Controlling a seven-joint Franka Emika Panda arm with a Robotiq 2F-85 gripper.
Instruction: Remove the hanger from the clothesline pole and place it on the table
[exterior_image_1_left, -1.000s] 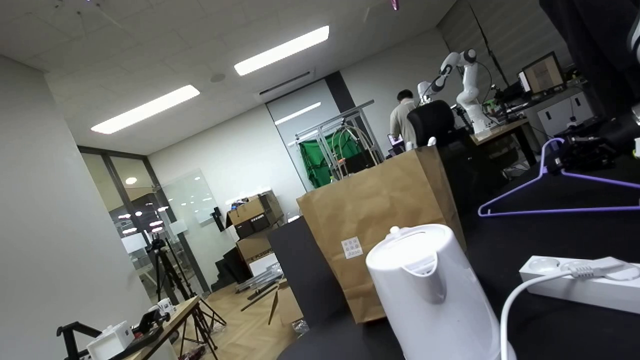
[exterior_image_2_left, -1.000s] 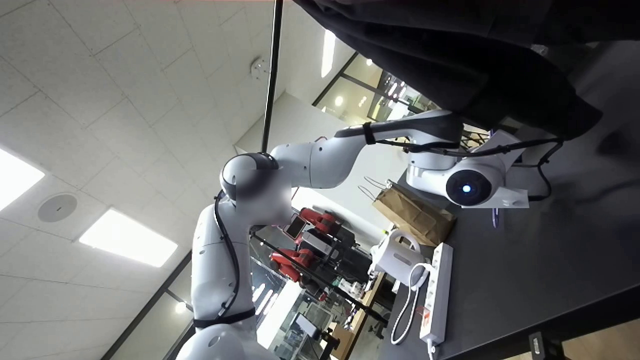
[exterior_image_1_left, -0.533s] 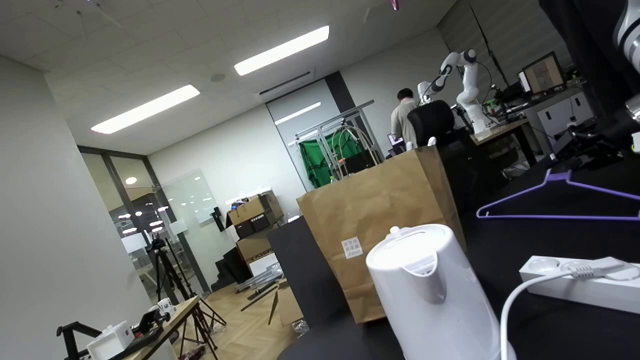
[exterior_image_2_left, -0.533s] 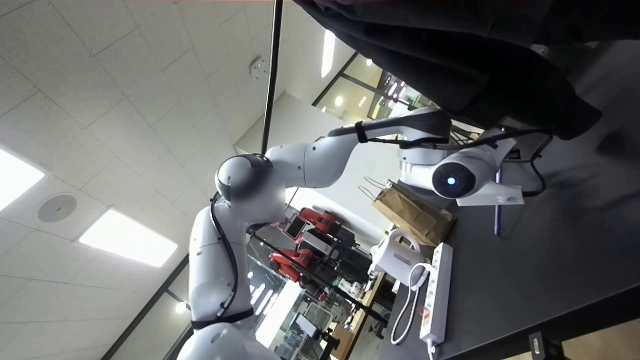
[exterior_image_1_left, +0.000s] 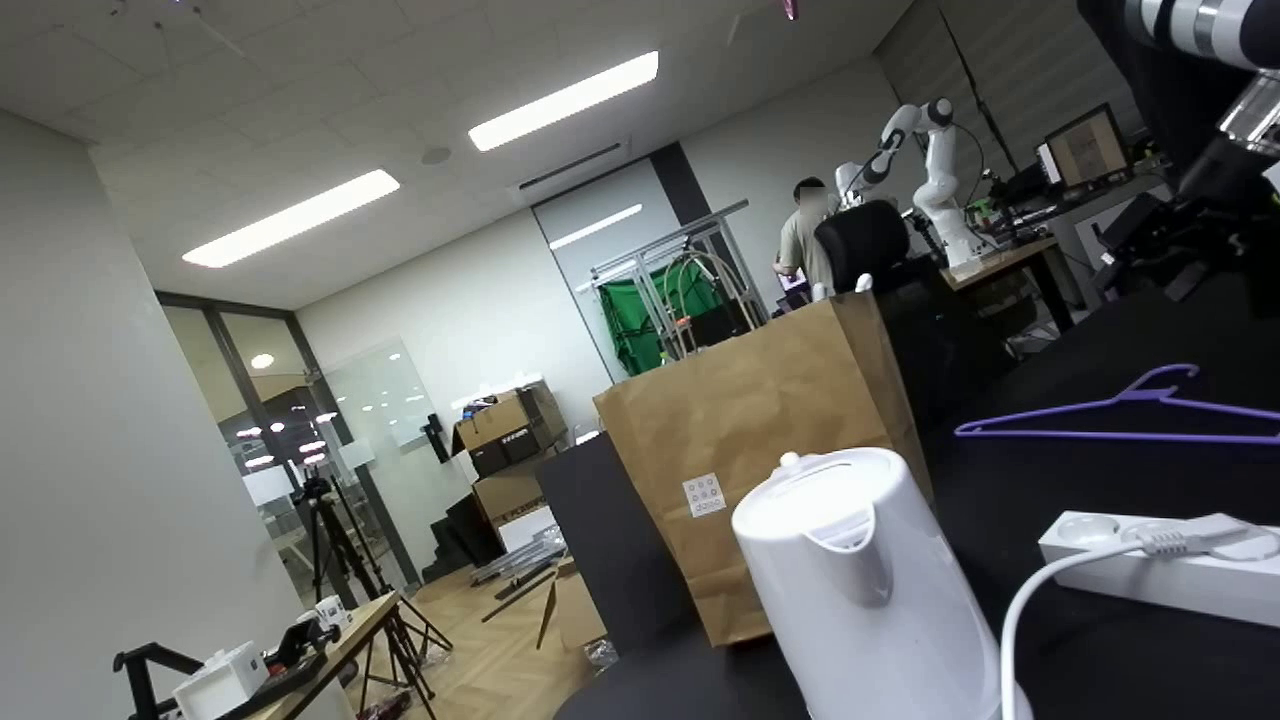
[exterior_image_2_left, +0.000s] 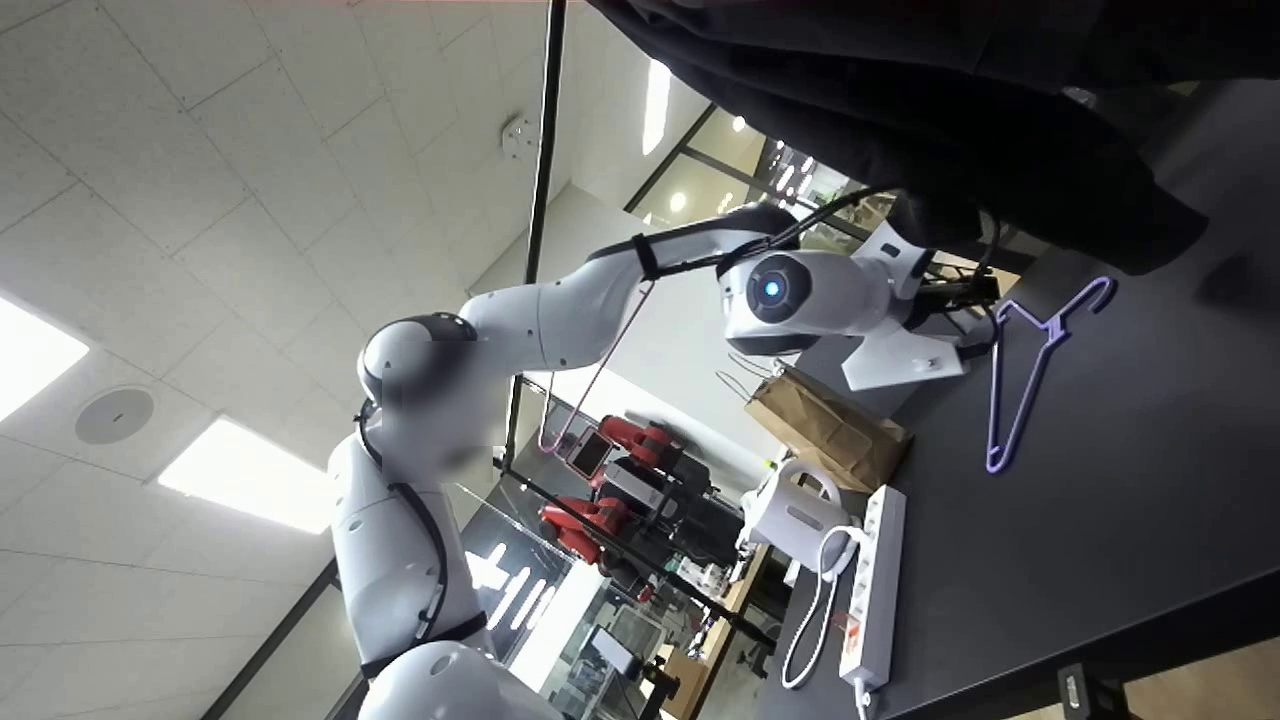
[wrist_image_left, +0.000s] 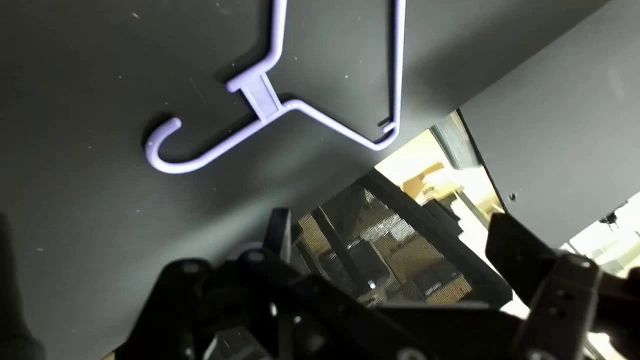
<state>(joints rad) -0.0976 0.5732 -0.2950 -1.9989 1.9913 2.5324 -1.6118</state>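
Hanger (wrist_image_left: 261, 96) lies flat on the table (exterior_image_2_left: 1120, 480). We see the gripper (wrist_image_left: 392, 225) hanging near the hanger but clear of it, its jaws spread well apart. In both exterior views we note the power strip (exterior_image_2_left: 876, 600), kettle (exterior_image_2_left: 800, 515) and paper bag (exterior_image_2_left: 825, 415), all apart from the hanger.

A robotics lab: white robot arm (exterior_image_1_left: 937, 190) on a desk (exterior_image_1_left: 1005, 264), tripod (exterior_image_1_left: 342, 540), monitor (exterior_image_1_left: 1088, 150) (and a red robot (exterior_image_2_left: 600, 513))

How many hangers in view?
2 visible: a purple hanger lying on the black table, and a pink hanger partly hidden behind the arm in an exterior view. More may be hidden or out of frame.
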